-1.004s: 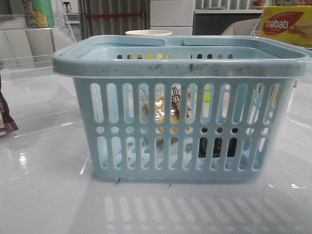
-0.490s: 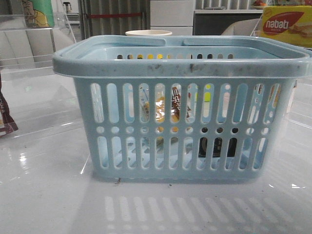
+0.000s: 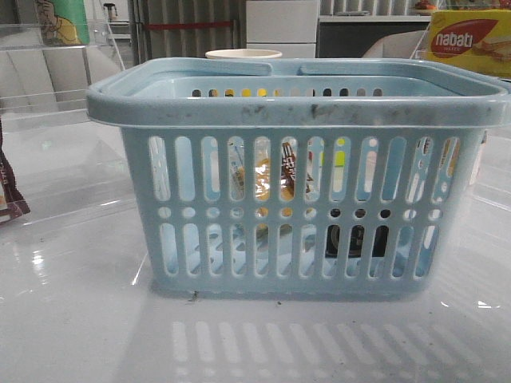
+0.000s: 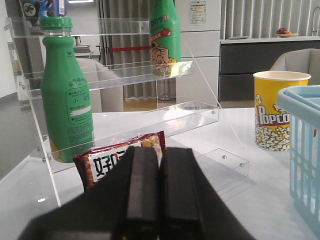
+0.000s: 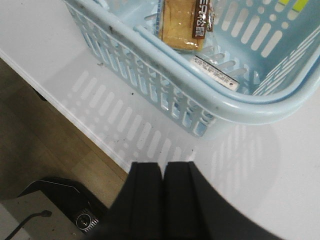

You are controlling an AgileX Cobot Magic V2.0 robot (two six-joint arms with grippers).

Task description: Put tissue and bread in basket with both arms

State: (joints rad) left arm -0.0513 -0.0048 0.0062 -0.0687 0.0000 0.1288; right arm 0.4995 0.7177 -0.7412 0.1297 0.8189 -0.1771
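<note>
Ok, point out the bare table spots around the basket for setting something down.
Bare: the white table in front of the basket, up to its near edge, and between basket and acrylic shelf. Crowded: the shelf's foot with the snack packet and green bottle; the popcorn cup.

Bread point(image 3: 271, 179) and tissue point(image 3: 355, 239) inside basket point(image 3: 295, 100); popcorn cup point(image 3: 243, 54) behind.

Green bottle point(image 4: 66, 100) on clear acrylic shelf point(image 4: 125, 75), ahead-left of the claw; second green bottle point(image 4: 165, 35) on the upper tier; red snack packet point(image 4: 117, 160) just ahead; yellow popcorn cup point(image 4: 275, 117) ahead-right; nabati box point(image 3: 471, 40)
</note>
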